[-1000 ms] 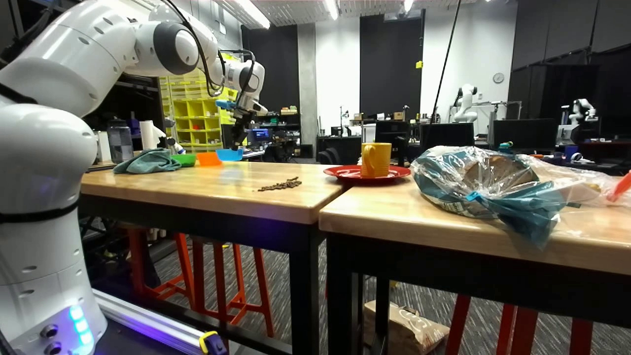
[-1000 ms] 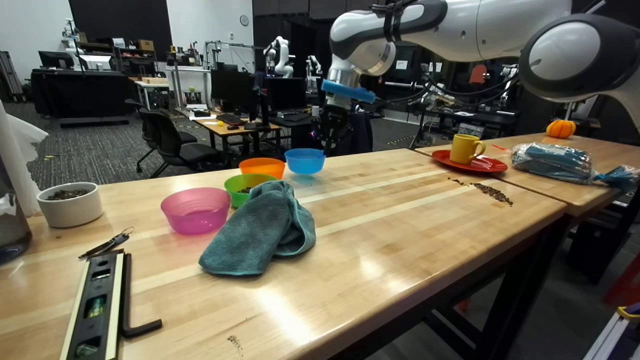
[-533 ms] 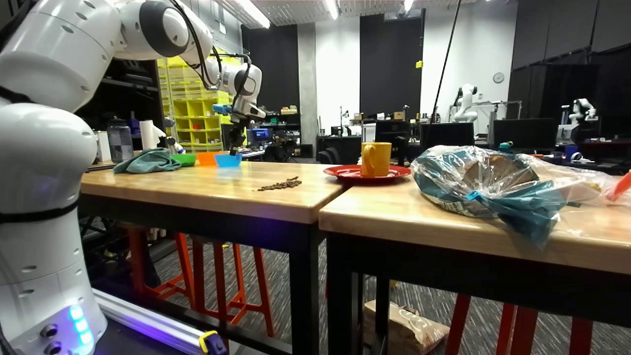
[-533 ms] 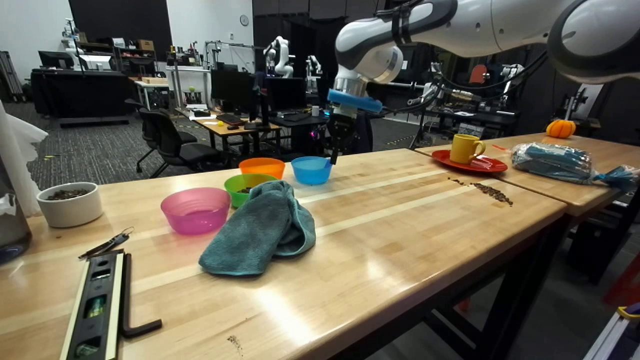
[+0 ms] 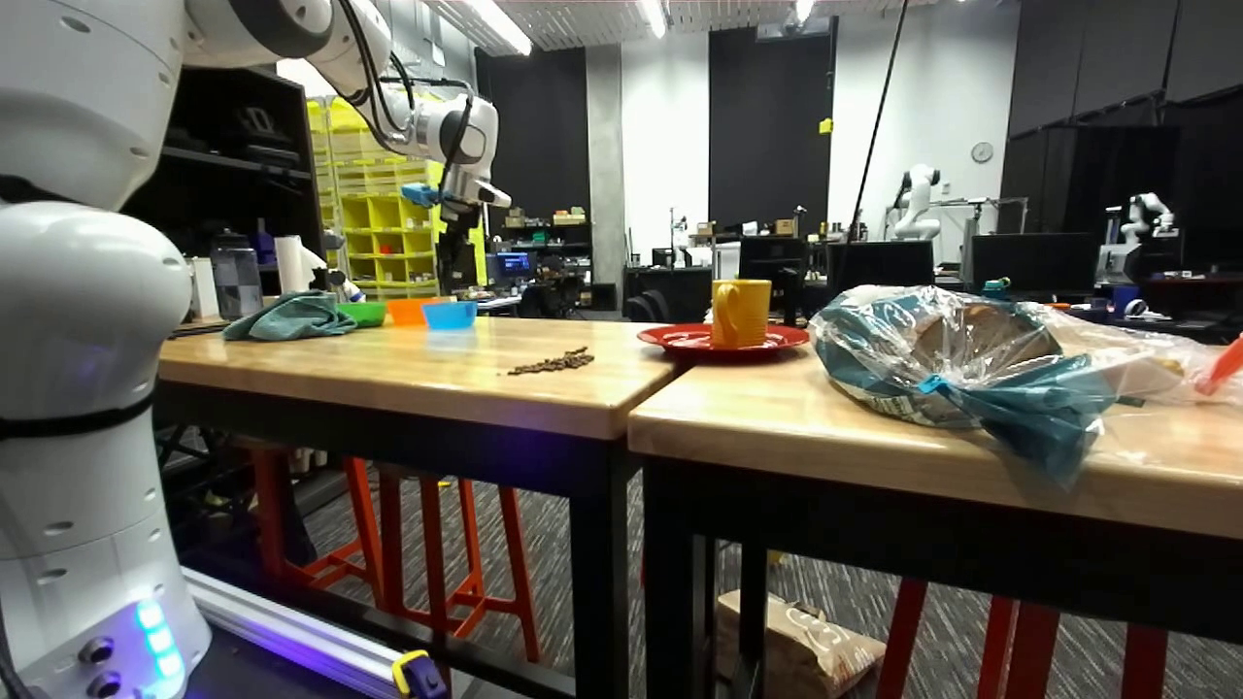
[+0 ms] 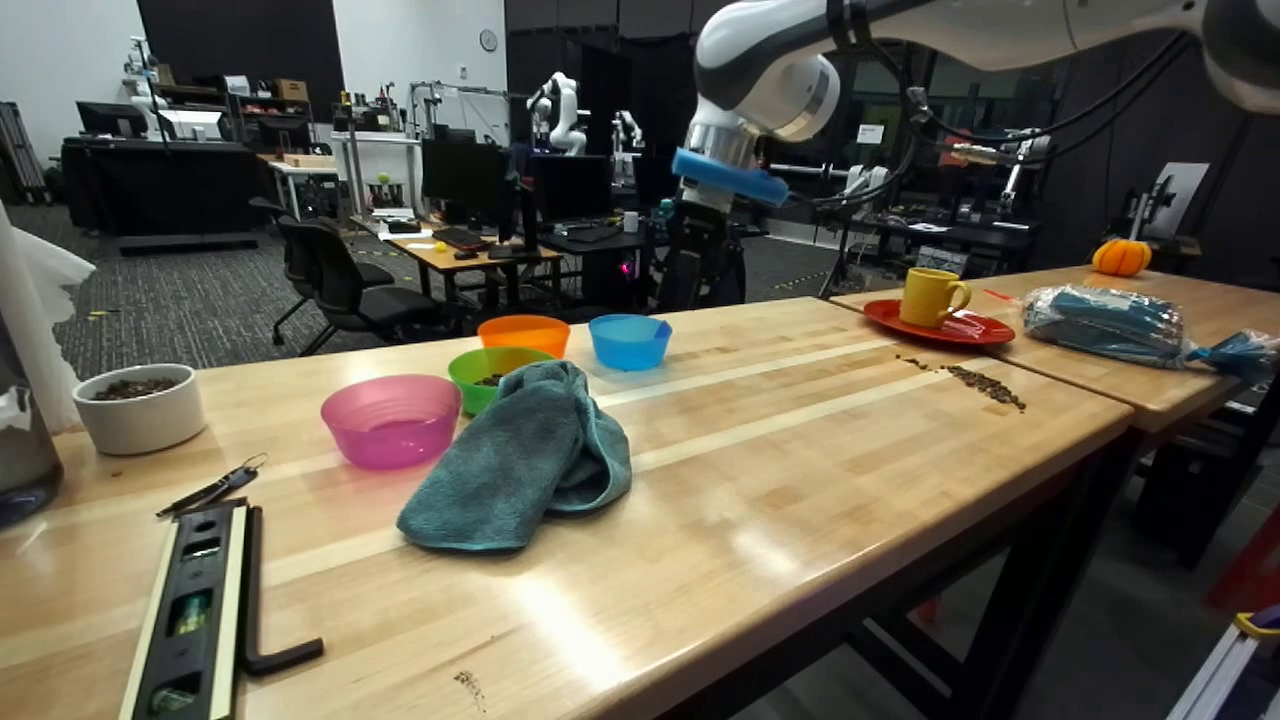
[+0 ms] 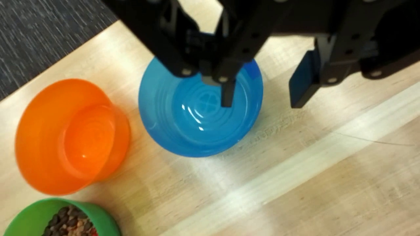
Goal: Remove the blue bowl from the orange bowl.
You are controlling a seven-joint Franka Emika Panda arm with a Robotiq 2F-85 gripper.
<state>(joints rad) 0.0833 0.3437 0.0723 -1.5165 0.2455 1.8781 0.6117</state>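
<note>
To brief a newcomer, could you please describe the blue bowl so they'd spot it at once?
On the wooden table, find the teal cloth. Beyond it, in an exterior view, stands the orange bowl, with the blue bowl to its right. Its colour settles it: no other bowl is blue.

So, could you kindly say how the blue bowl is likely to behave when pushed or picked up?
The blue bowl is probably light, as its wall looks thin and no contents show inside. It likely holds its shape, given its evenly round outline. Pushed high up, it might tip, since it narrows downward.
</note>
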